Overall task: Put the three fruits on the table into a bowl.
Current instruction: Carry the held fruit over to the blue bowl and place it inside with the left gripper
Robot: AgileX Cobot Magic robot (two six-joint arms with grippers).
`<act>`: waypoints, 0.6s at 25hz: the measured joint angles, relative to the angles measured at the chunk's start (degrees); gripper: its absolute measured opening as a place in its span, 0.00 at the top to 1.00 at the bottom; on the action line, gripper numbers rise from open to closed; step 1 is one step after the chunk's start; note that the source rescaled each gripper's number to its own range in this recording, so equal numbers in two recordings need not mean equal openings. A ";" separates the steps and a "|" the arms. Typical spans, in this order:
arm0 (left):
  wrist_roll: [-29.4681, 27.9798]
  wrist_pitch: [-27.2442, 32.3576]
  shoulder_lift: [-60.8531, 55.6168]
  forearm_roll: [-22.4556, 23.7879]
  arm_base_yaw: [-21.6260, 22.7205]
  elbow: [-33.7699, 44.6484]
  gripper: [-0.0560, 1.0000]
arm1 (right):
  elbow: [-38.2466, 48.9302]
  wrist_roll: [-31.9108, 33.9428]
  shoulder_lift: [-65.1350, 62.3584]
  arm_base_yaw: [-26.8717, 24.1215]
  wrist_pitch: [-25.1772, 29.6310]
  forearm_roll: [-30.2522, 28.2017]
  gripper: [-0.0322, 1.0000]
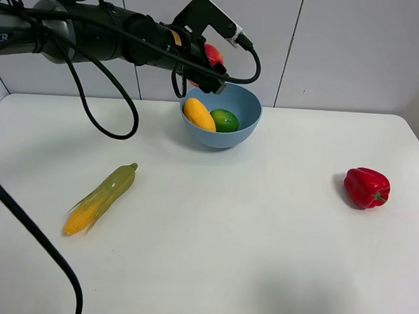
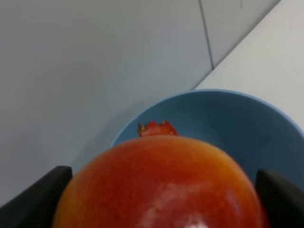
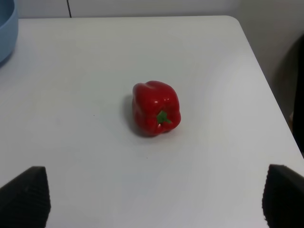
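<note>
Exterior high view
- Left gripper [image 1: 208,67]: clamped on the pomegranate [image 1: 213,54], held over the far-left rim of the bowl [image 1: 248,124].
- Pomegranate relative to bowl: above the rim and toward the back wall, not yet inside.
- Bowl contents: mango-like fruit [image 1: 198,114] and lime [image 1: 224,120], side by side and touching; the mango-like fruit's long axis leans against the near-left wall.
- Free space in bowl: the right-hand and far part, judged the clearest drop zone.
- Table [image 1: 261,237]: carries the corn cob [image 1: 100,199] and the bell pepper [image 1: 366,187], both well apart from the bowl.
- Right arm: not in view.

Left wrist view
- Pomegranate [image 2: 159,185]: fills the space between the two dark fingers [image 2: 40,199], firmly gripped.
- Bowl [image 2: 228,128]: directly ahead of and below the pomegranate; hollow open and facing the fruit.
- Judgement: a short advance over the rim, then release, should finish the task.

Right wrist view
- Right gripper [image 3: 154,199]: jaws spread wide, holding nothing.
- Bell pepper [image 3: 156,108]: ahead of the jaws, stem toward the camera.
- Bowl [image 3: 7,33]: only an edge visible, well off to the side.
</note>
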 joint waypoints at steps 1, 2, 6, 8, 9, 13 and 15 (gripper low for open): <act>0.00 0.00 0.85 0.07 0.30 -0.55 0.94 | 0.00 0.00 0.00 0.00 0.00 0.00 0.00; 0.00 0.00 1.56 0.17 0.42 -1.11 0.94 | 0.00 0.00 0.00 0.00 0.00 0.00 0.00; 0.00 -0.87 4.81 0.18 0.45 -2.90 0.94 | 0.00 0.00 0.00 0.00 0.00 0.00 0.00; 0.00 -2.19 6.68 0.18 0.45 -3.85 0.94 | 0.00 0.00 0.00 0.00 0.00 0.00 0.00; 0.00 -2.98 7.44 0.18 0.45 -4.40 0.94 | 0.00 0.00 0.00 0.00 0.00 0.00 0.00; 0.00 -6.12 10.17 0.18 0.45 -5.15 0.94 | 0.00 0.00 0.00 0.00 0.00 0.00 0.00; 0.00 -7.67 11.20 0.18 0.45 -5.22 0.94 | 0.00 0.00 0.00 0.00 0.00 0.00 0.00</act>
